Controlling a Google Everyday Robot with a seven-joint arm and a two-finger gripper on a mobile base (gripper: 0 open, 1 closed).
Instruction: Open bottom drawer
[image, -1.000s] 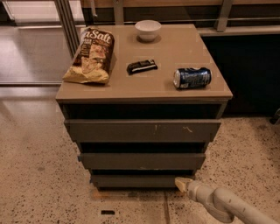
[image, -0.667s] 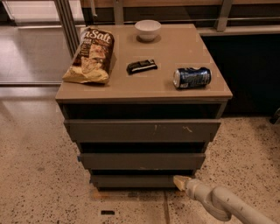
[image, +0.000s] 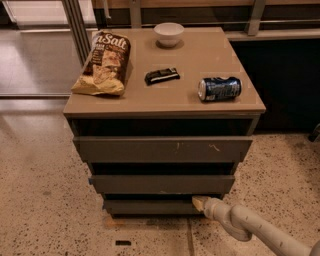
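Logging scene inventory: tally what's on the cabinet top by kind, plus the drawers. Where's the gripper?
Chip bag: 1
White bowl: 1
Blue can: 1
Black packet: 1
Drawers: 3 (top drawer, middle drawer, bottom drawer)
Total: 7
Gripper is at the bottom drawer's upper right corner.

Cabinet top (image: 205, 52) with chip bag (image: 104, 62), white bowl (image: 168, 34), black bar (image: 162, 76), can (image: 220, 88)

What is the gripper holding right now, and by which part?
It cannot be told. The gripper is at the top edge of the bottom drawer, near the right end, but a grip on that edge does not show.
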